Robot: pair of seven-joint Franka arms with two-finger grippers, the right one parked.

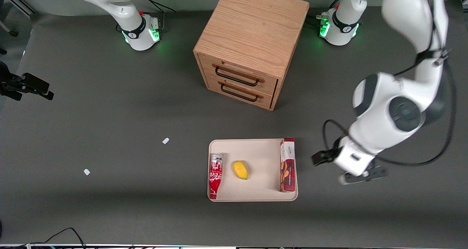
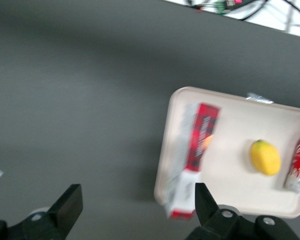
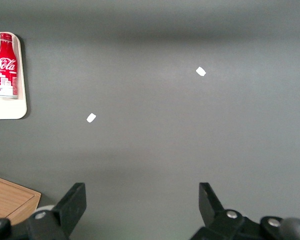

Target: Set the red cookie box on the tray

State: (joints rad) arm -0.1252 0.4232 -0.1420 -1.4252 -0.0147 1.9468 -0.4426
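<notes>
Cookie box sits on the tray, hugging its rim. Tool hangs beside the tray, spread wide and empty; a careless swing could knock the box off.

The red cookie box lies on the tray, along its edge toward the working arm's end. A can and a fruit share the tray. The gripper hangs beside the tray, fingers apart.

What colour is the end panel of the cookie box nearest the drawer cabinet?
White, on the red cookie box; clearest in the front view. The open gripper is beside the tray.
</notes>
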